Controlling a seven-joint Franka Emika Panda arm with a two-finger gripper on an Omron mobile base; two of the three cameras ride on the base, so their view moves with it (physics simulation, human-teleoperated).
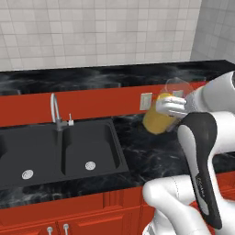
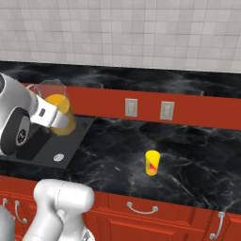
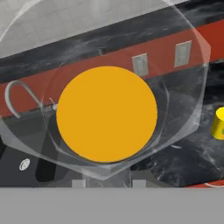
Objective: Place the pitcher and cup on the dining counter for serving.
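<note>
My gripper [image 1: 171, 107] is shut on the pitcher [image 1: 158, 120], a clear glass cylinder with orange-yellow liquid, held tilted in the air above the lower countertop. From the right base view the gripper [image 2: 51, 116] holds the pitcher [image 2: 58, 104] just in front of the dining counter's red panel. Through the hand camera I look into the pitcher [image 3: 106, 113] at its round orange surface. The small yellow cup [image 2: 152, 163] stands upright on the lower countertop to the right, also at the hand view's right edge as the cup [image 3: 217, 124]. The dining counter [image 1: 92, 77] runs behind, raised, with a black marbled top.
A black double sink [image 1: 59, 149] with a curved metal faucet [image 1: 55, 110] lies left of the pitcher. Two wall outlets [image 2: 131, 107] sit on the red panel. Red cabinets with handles [image 2: 141, 209] run below the counter edge. A tiled wall rises behind.
</note>
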